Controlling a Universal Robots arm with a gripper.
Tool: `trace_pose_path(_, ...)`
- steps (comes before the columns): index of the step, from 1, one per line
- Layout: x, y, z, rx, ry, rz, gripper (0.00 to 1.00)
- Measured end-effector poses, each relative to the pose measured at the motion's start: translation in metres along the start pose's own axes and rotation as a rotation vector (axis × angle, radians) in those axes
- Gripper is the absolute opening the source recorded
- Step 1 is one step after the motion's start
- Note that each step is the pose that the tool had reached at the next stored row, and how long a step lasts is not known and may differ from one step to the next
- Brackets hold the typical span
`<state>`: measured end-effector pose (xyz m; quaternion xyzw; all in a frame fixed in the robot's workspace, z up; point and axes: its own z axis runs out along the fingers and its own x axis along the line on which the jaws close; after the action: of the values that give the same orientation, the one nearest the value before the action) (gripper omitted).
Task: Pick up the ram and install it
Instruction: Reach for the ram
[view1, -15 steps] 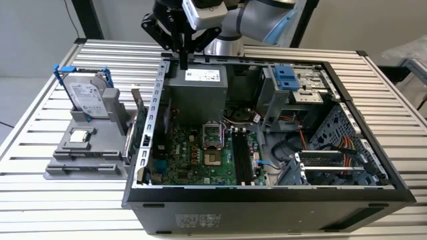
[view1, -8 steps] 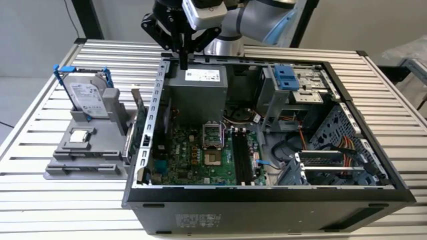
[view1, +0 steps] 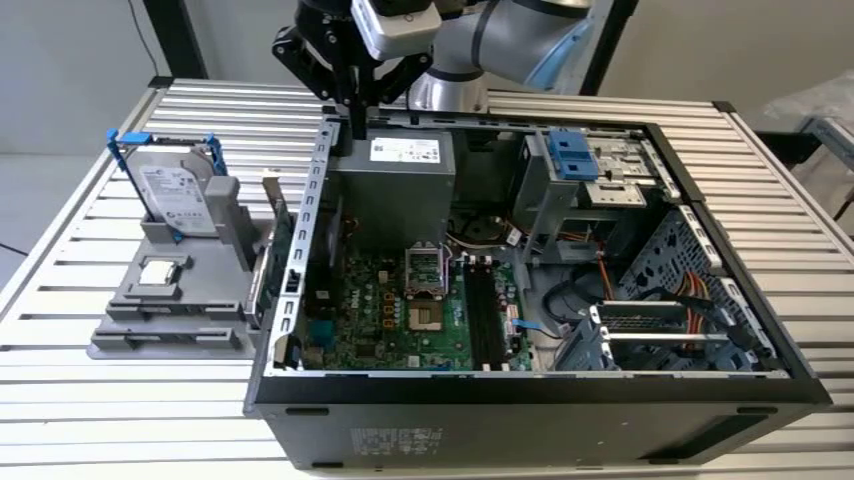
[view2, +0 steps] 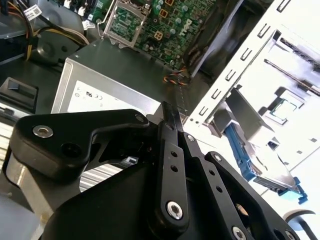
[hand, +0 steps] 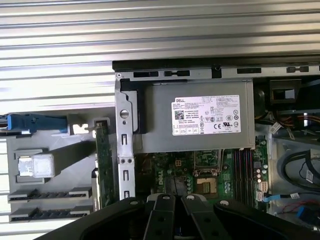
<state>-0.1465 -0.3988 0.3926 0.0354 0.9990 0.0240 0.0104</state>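
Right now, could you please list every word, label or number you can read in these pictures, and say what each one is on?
Power supply label: a logo, barcodes and certification symbols; the lines of fine print are too small to read.
Hard drive label: white, with print too small to read.
Case sticker, low on the outer side: blurred, unreadable.

From my console, the grey robot arm (view1: 514, 40) runs off the exterior view's top edge, and the black gripper (view1: 358, 125) is cropped with it. In the first wrist view, the long, thin, dark green circuit board (hand: 103, 165) vanishes at one end behind the gripper's black links. The silver hard drive in its blue frame (hand: 35, 123) is cut by the picture's edge.
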Motion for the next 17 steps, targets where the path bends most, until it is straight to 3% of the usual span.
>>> trace_pose_path(8,0.0138,-0.0010,-0.0003,0.0001,0.0003,0.000,0.00)
trace_pose_path(12,0.0199,-0.0014,-0.0005,0.0006,0.0078,0.000,0.00)
trace_pose_path(17,0.0287,-0.0020,-0.0007,0.0008,0.0109,0.001,0.00)
